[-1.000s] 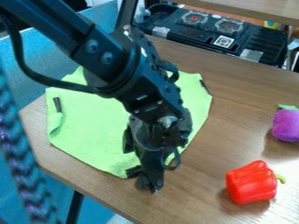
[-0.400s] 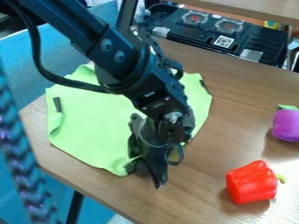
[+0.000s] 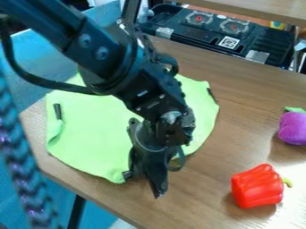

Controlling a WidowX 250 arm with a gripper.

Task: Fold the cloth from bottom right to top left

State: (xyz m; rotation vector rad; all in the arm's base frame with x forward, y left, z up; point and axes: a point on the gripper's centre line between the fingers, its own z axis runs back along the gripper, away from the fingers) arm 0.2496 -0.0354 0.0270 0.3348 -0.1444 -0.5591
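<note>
The green cloth lies spread out on the wooden table, left of centre, largely flat, with the arm crossing over its far and middle parts. Its left edge is turned over in a small fold, with a short dark strip just beyond it; a second dark strip sits at the right edge. The near corner is slightly rumpled. At that corner the black gripper hangs down, its two fingers standing apart, the left tip against the cloth's near edge and the other to the right of it, over bare wood. Whether the left tip presses on the cloth or only overlaps it in the view cannot be determined. To the right, well apart from the cloth, a red toy pepper lies on its side, stem to the right. Farther back, by the right edge of the view, is a purple toy with a green top. Past the far side of the table stands a black toy stove. A braided cord runs down the left foreground.
</note>
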